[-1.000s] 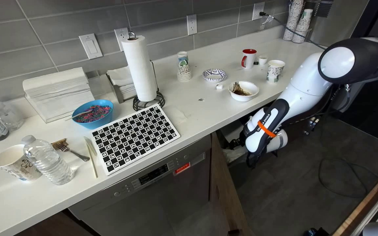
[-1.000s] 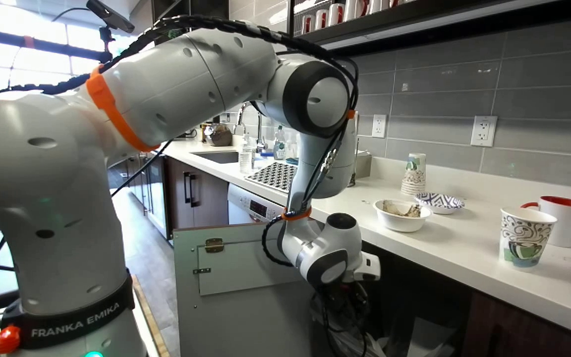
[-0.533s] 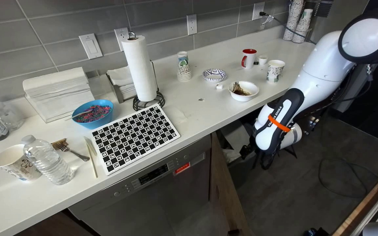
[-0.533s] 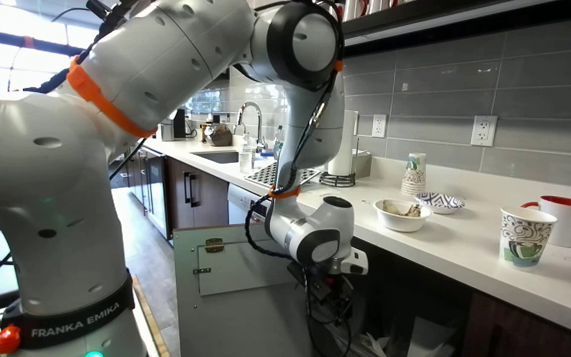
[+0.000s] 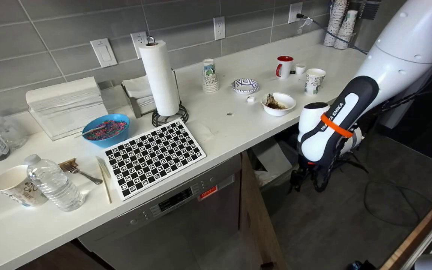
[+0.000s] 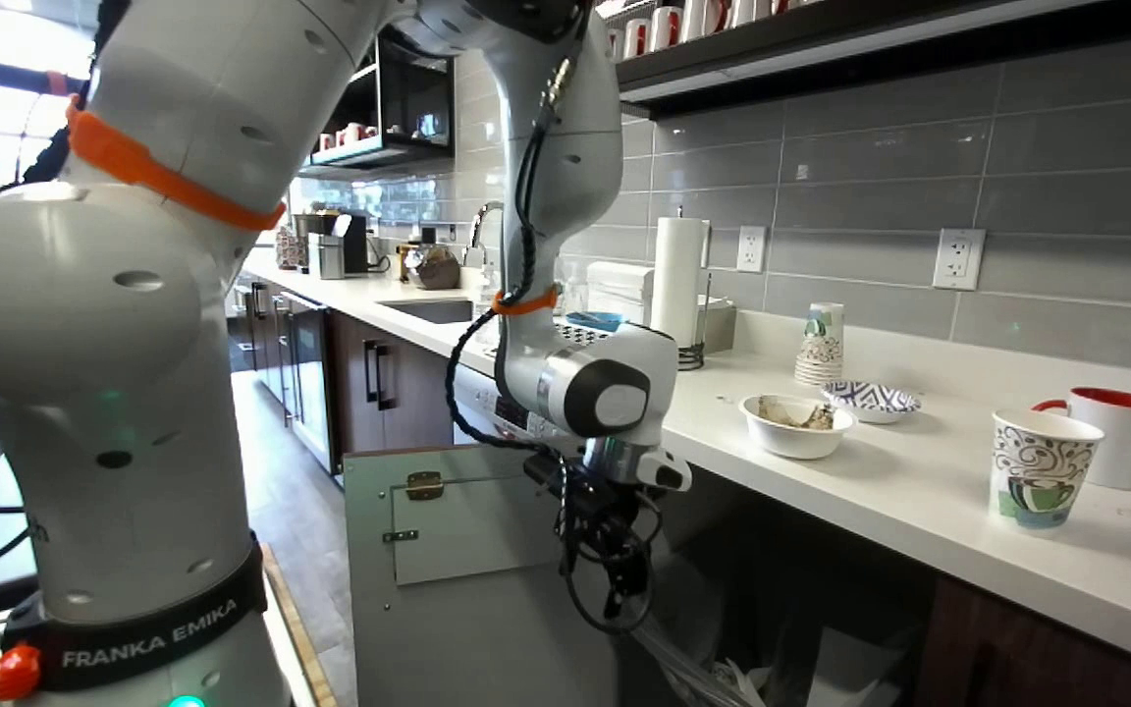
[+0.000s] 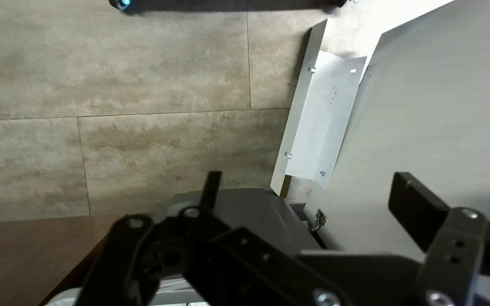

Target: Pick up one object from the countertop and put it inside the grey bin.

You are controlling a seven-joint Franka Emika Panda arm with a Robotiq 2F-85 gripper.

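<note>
- The claw (image 7: 309,180) is spread wide with nothing in it, hanging lower than the counter (image 5: 234,129).
- The grey bin (image 7: 266,212) sits low, beside the cabinet door (image 7: 432,140); I cannot tell whether the object lies inside.
- A missed drop could pass unnoticed, since most of the bin's inside is hidden.
- Rising too close in, the arm (image 5: 396,63) could strike the counter's near edge.
- Swinging left might snag the black cable (image 6: 502,441) on the door; swinging high could tip the white bowl (image 5: 287,100).
</note>
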